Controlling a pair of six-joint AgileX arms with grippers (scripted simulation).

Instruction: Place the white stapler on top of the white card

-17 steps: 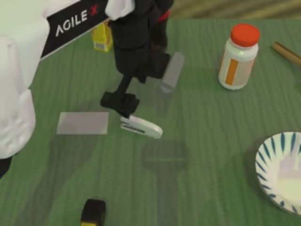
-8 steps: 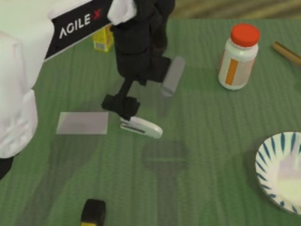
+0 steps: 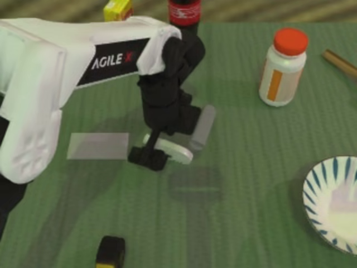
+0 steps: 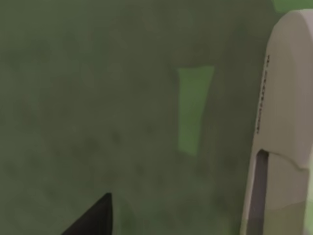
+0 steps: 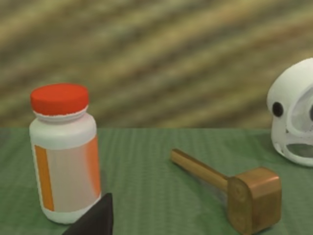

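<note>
pale grey-white and flat, the thin plain card (image 3: 98, 146) lay on the left part of the green worktop (image 3: 251, 184), bare and where it had been half a second earlier. just to its right, the left gripper (image 3: 148, 158) had swung down from beside the small white plastic stapler's (image 3: 170, 148) far side to straddle its left end. the stapler itself had not shifted. whether the fingers were spread or pinching i could not tell. the grasp looked imminent, the carry to the card not begun. the right arm showed only through its wrist view.
</note>
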